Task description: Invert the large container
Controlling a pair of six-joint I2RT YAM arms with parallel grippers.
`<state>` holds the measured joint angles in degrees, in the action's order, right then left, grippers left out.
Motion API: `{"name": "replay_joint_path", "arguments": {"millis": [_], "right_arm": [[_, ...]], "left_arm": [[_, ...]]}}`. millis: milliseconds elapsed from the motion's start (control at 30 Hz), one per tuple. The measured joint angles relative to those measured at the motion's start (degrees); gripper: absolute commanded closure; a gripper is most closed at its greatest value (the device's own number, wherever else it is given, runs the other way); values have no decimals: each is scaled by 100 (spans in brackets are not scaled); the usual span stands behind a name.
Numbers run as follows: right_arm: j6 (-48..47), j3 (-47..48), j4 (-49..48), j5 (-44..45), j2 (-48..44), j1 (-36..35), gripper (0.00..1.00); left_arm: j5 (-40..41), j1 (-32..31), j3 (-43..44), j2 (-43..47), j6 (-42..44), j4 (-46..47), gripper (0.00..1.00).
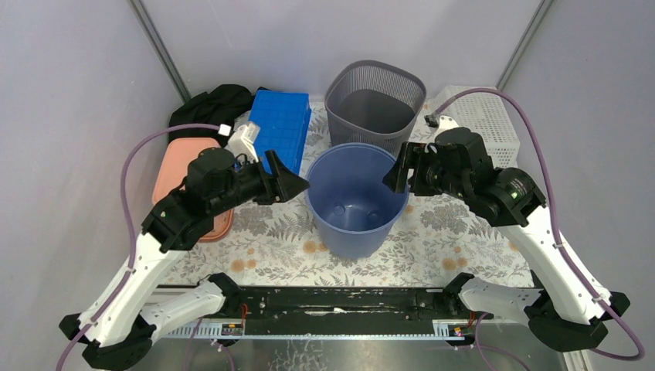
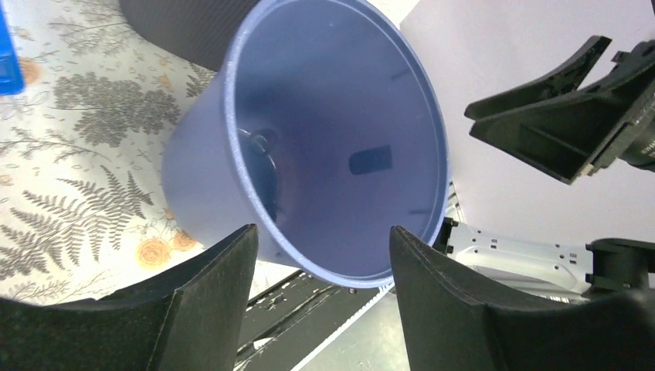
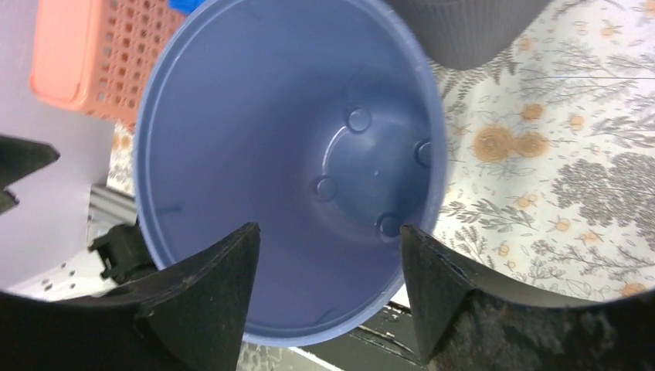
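Note:
The large container is a blue plastic bucket (image 1: 357, 199) that stands upright, mouth up, in the middle of the floral cloth. Its inside is empty in both wrist views (image 2: 332, 139) (image 3: 286, 154). My left gripper (image 1: 300, 184) is open at the left side of the rim, and the rim's edge shows between its fingers (image 2: 320, 232). At the right side of the rim my right gripper (image 1: 394, 174) is open too, with the rim's edge in the gap between its fingers (image 3: 328, 228). Neither pair of fingers is closed on the bucket wall.
A dark grey mesh bin (image 1: 376, 97) stands right behind the bucket. A blue box (image 1: 279, 127) lies at the back left, with a salmon basket (image 1: 179, 174) under the left arm. A white perforated basket (image 1: 483, 120) is back right, a black cloth (image 1: 212, 104) far left.

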<state>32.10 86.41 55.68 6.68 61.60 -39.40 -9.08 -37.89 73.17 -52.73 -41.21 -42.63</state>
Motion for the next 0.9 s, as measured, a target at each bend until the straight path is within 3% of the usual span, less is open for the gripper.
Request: {"name": "replay_joint_path", "arguments": {"millis": [300,500,567,733,833,900], "right_arm": [[-232,337,-146,-1084,422,-4,35],[-293,1069,48,-1386,1034,-63,35],[-286,1421,254,-1384,1316,-142,35],[-177,2262,767,-1368,2033,-474,18],[-96,2570,946,-1405,2332,-713,1],[-42,2745,1025,-1499,2459,-787,0]], "left_arm": [[702,0,-66,452,-35,-365,30],[957,0,-120,647,-74,-627,3],[1010,0,-125,723,-101,-728,0],[1054,0,-155,973,-173,-863,0],[1051,0,-286,1209,-195,-883,0],[1045,0,-404,1375,-208,-885,0]]}}
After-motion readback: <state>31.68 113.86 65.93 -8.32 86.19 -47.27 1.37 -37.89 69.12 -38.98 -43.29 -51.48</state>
